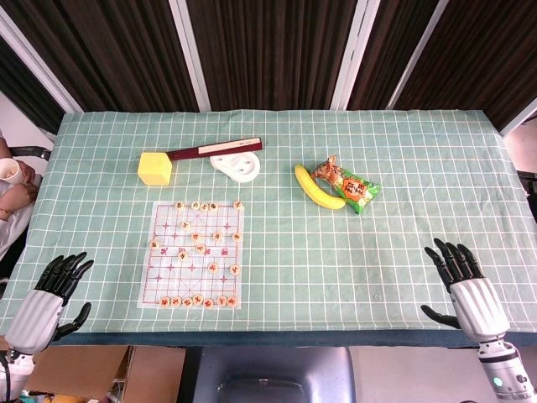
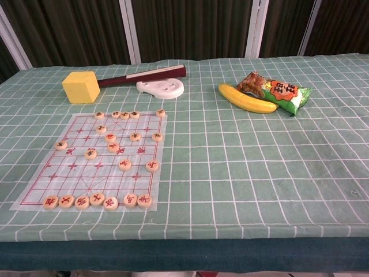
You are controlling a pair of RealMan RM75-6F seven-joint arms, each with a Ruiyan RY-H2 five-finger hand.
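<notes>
Currently our left hand [image 1: 49, 295] at the near left table edge, fingers apart, holding nothing, nearest the chess board [image 1: 195, 254] with its wooden pieces, our right hand [image 1: 466, 290] near right, fingers spread, empty, banana [image 1: 318, 187] well beyond.

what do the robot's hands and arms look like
Both hands have black, jointed fingers and ribbed silver-grey backs. The left hand shows at the lower left of the head view. The right hand runs into a grey wrist with a small teal light near the bottom edge. A black cable shows at the left wrist. The chest view shows neither.
</notes>
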